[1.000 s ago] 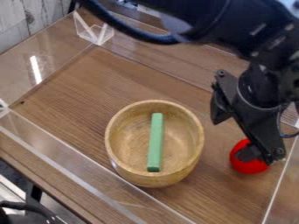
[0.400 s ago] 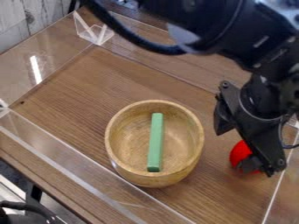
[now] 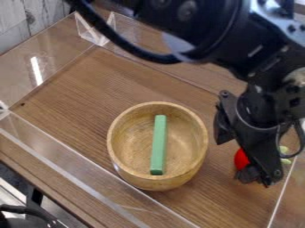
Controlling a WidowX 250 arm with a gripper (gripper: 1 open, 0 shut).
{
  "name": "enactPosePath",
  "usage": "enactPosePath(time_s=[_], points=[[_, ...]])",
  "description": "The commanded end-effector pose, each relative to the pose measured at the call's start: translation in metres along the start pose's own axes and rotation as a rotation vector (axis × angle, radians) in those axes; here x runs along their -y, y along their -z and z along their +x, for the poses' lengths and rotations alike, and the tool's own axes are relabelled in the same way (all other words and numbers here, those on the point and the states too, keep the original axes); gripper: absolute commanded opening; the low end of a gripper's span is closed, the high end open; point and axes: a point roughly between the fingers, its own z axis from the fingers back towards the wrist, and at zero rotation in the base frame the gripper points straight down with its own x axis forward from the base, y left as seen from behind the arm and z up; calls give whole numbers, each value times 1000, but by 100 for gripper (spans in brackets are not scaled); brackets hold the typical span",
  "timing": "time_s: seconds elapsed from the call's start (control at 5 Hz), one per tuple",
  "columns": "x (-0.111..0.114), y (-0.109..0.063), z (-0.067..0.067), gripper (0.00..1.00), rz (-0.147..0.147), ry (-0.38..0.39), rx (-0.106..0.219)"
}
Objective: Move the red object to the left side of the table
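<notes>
Strawberry toy (image 3: pixel 242 161) beneath claw (image 3: pixel 248 175), leafy tip rightward, axis unclear

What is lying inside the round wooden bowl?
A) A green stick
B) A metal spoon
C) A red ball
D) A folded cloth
A: a straight green stick lies inside the wooden bowl, while the red object is outside it, at the robot's hand.

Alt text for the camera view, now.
An open black claw is down around a small red toy, partly hidden, on a brown wooden table. Beside it, a round wooden bowl holds a green stick.
</notes>
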Motion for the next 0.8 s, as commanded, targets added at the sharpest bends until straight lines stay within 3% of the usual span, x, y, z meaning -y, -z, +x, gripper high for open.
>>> enactPosePath(time_s=[0.0,0.2,0.4,0.6], points=[[-6,0,-4,0,-6,5,37],[-9,4,-10,0,-11,21,43],[-13,-14,1,0,6,-11,33],[-27,-39,12,0,43,-62,27]])
